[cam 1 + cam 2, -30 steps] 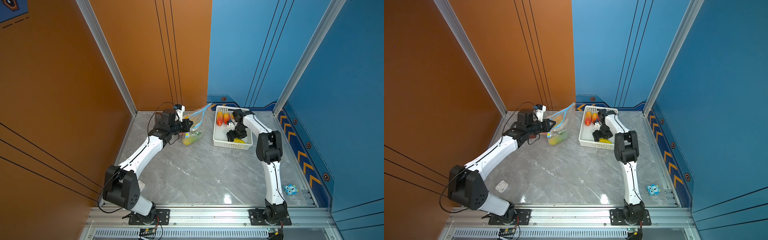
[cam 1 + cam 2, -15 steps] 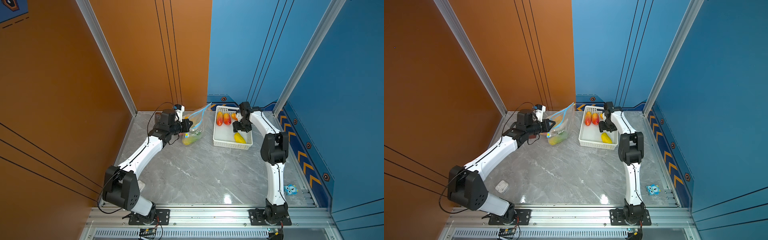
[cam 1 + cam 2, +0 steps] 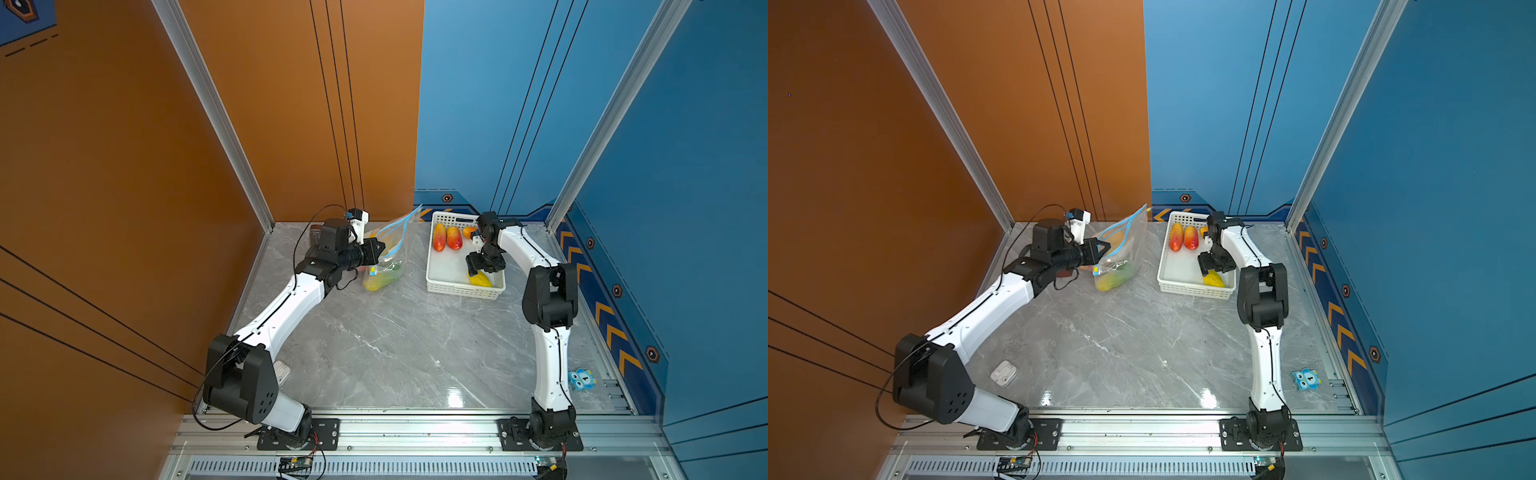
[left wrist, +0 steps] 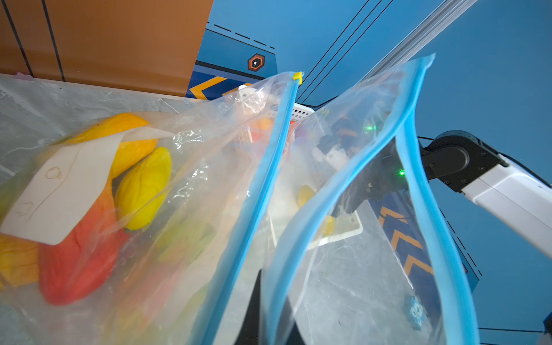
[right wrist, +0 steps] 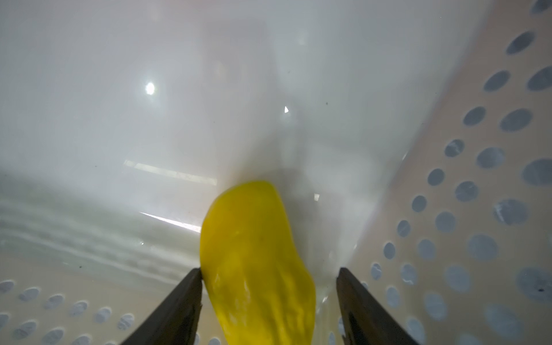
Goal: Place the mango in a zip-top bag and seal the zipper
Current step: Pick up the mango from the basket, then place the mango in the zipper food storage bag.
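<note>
2 fingers (image 5: pixel 185 298) of right gripper (image 5: pixel 268 273) straddled mango (image 5: pixel 254 233), half open: 1 touched it, other stood apart, no grip yet. Mango lay in basket (image 3: pixel 461 291) corner. Centring jaws before closing seemed wise. Left gripper (image 3: pixel 1104 248), closed, pinched bag (image 3: pixel 1125 253) rim.

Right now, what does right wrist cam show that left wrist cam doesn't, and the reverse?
Only right wrist: right claw open astride the yellow mango, one finger against it, the other apart. Only left wrist: zip-top bag with its blue zipper unsealed, several mangoes inside. Both: white basket; through the bag the left wrist dimly shows that yellow fruit too.
</note>
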### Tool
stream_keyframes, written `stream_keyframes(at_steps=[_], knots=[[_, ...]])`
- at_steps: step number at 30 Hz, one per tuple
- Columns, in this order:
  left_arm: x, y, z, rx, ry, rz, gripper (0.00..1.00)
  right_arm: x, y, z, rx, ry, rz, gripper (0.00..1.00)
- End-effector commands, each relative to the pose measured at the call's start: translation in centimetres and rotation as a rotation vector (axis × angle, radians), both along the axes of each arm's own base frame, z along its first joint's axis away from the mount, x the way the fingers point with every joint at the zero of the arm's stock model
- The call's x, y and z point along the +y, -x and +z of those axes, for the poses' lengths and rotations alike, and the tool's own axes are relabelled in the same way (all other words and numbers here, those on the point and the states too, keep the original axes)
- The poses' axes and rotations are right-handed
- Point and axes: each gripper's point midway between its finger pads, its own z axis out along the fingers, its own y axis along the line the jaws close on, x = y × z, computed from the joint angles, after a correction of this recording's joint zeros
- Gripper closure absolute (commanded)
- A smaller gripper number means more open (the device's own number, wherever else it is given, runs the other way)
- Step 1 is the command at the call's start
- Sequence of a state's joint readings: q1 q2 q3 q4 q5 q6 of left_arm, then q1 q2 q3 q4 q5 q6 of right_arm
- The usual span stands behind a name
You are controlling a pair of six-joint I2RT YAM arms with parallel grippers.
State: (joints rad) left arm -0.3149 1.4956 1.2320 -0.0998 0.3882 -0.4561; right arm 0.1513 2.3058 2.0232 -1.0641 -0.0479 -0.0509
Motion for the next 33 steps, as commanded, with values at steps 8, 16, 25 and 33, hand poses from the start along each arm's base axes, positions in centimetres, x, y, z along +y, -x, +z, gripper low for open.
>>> stream_keyframes(at_steps=[8,16,25,33], knots=[[-0.7,0.7,1.8,-0.046,0.005,-0.035,1.0,1.5,0.1,0.0,-0.004,-0.022,0.019,0.68],[-1.2,0.6,1.6,-0.038,0.006,-0.044,1.0,5.3,-3.3,16.0,-0.46,-0.307,-0.057,0.8],[-2.0,0.3,1.6,-0.032,0.014,-0.06,1.0,19.9,3.7,36.2,-1.153,-0.806,0.251,0.8],[-2.4,0.3,1.8,-0.029,0.021,-0.073,1.0,27.4,6.5,36.7,-1.229,-0.91,0.394,0.79]])
